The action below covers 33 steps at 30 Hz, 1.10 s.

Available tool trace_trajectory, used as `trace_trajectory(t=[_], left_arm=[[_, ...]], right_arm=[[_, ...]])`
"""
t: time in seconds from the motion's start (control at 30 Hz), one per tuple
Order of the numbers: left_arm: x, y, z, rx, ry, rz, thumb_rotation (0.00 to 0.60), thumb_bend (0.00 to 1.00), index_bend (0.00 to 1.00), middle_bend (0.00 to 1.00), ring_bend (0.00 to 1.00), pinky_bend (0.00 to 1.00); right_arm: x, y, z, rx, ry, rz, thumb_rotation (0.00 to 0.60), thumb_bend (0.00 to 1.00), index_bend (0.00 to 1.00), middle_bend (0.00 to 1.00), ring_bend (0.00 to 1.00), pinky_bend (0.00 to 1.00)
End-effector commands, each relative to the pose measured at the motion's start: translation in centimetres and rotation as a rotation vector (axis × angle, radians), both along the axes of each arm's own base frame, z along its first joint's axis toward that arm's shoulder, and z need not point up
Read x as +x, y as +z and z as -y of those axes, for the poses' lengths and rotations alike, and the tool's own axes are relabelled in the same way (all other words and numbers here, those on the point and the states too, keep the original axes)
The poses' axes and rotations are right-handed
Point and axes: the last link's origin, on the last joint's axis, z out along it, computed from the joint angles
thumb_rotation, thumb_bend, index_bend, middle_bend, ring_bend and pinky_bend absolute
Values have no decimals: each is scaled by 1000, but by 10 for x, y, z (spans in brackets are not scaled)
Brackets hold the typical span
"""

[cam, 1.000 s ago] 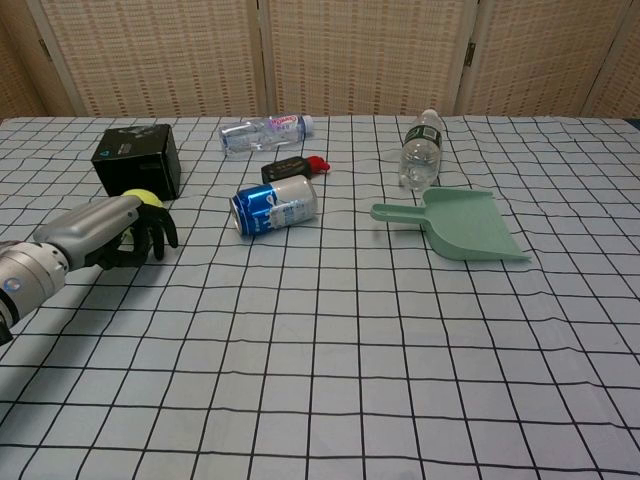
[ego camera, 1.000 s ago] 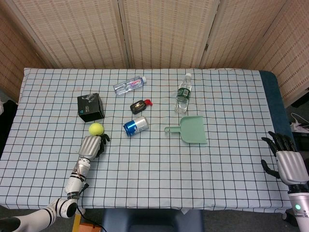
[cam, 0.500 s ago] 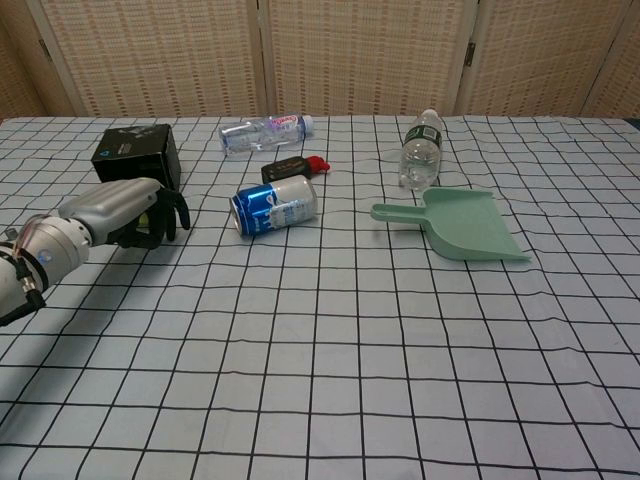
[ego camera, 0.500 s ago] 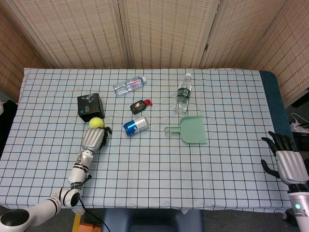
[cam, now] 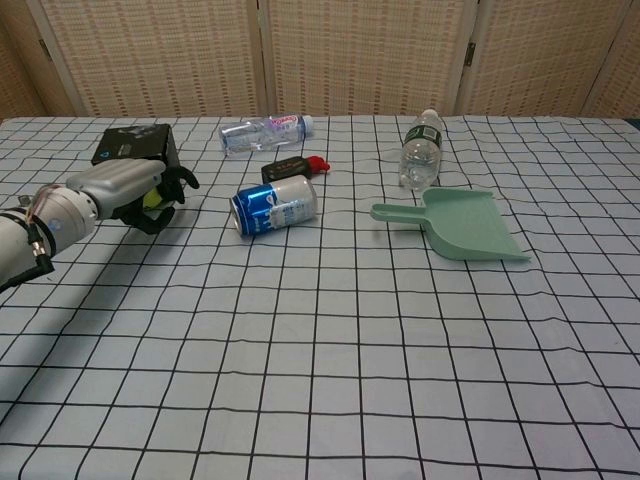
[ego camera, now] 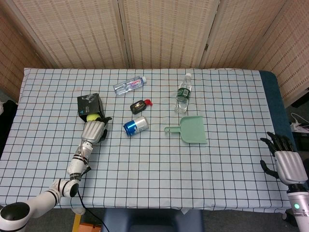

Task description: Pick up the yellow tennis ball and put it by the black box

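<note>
While the ball is at the box: the set-down looks nearly finished, though release is not yet clear.
right hand (ego camera: 284, 161): nearest, far from the black box at the table's edge, fingers spread, holding nothing; likely parked out of the way.
left hand (cam: 130, 190): just in front of the black box, fingers curled over the ball; whether it grips or merely cups it, I cannot tell.
yellow tennis ball (ego camera: 91, 117): partly inside the black box's open front, mostly hidden under the fingers.
blue can (cam: 274, 206): on its side, beside the box.
black box (ego camera: 89, 105): landmark, beyond the hand.
</note>
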Motion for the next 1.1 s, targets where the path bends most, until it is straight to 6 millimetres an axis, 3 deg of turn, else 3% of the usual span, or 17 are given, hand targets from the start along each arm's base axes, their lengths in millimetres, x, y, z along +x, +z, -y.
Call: trace_trajectory(t=[0.03, 0.33, 0.53, 0.8, 1.1], left_arm=[[0, 1, -2, -15, 8, -3, 600, 533, 157, 209, 170, 397], [0, 1, -4, -58, 25, -6, 600, 451, 41, 57, 19, 275], [2, 2, -6, -65, 25, -10, 600, 427, 0, 2, 0, 229], [2, 4, -7, -69, 8, -17, 600, 409, 0, 0, 0, 128], [0, 4, -8, -95, 19, -21, 600, 405, 0, 0, 0, 116]], right_arm=[[0, 0, 0, 0, 1, 0, 600, 311, 185, 37, 0, 9], [0, 1, 1, -4, 2, -1, 600, 311, 185, 37, 0, 9], [0, 1, 0, -2, 2, 0, 600, 311, 185, 37, 0, 9], [0, 1, 0, -4, 4, 3, 600, 311, 185, 37, 0, 9], [0, 2, 1, -7, 4, 3, 600, 311, 185, 37, 0, 9]])
